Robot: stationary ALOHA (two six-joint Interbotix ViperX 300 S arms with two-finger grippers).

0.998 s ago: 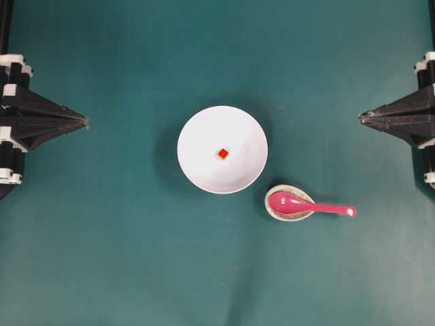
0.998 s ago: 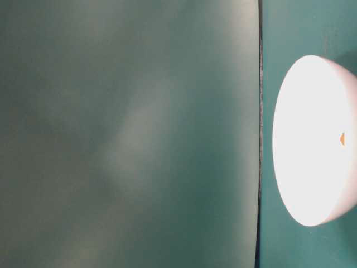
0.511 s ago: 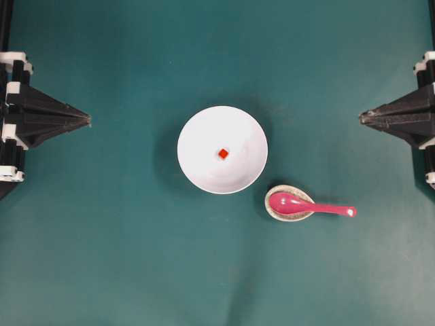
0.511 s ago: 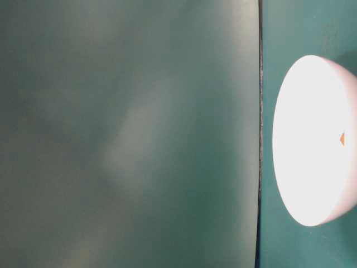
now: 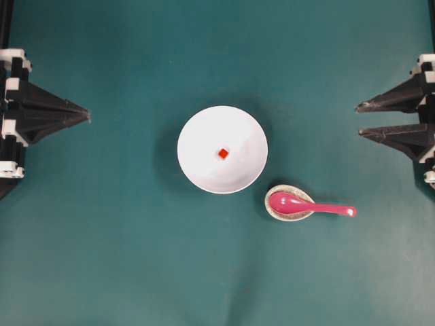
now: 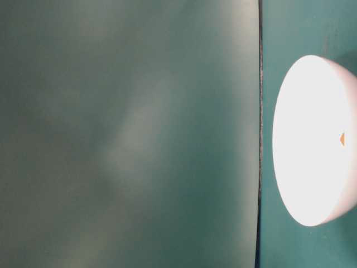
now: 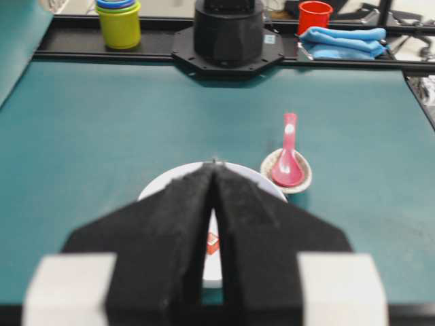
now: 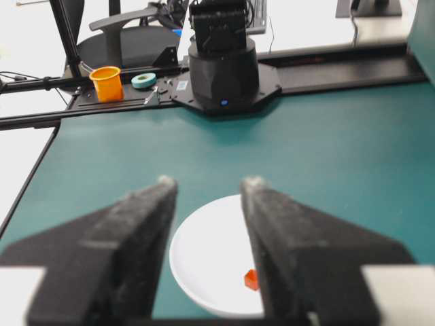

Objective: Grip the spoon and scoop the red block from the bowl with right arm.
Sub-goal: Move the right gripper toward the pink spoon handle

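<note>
At the centre of a dark teal table point(image 5: 102, 258), seen from overhead, a large white bowl point(image 5: 222, 149) is sitting with a tiny red block point(image 5: 223, 153) lying inside it near the middle. Just beside the bowl, toward the lower right, a small speckled beige dish point(image 5: 289, 203) is cradling the scoop of a glossy pink spoon point(image 5: 309, 204), whose handle is pointing right, out over the table. Neither arm is touching anything. The right gripper point(image 5: 358, 120) is waiting at the right edge, well apart from the spoon, its two pointed fingers spread with a clear gap between them. The left gripper point(image 5: 87, 115) is sitting at the left edge with its fingers pressed together into a single point. The table-level view is showing only the bowl, overexposed, against teal.
</note>
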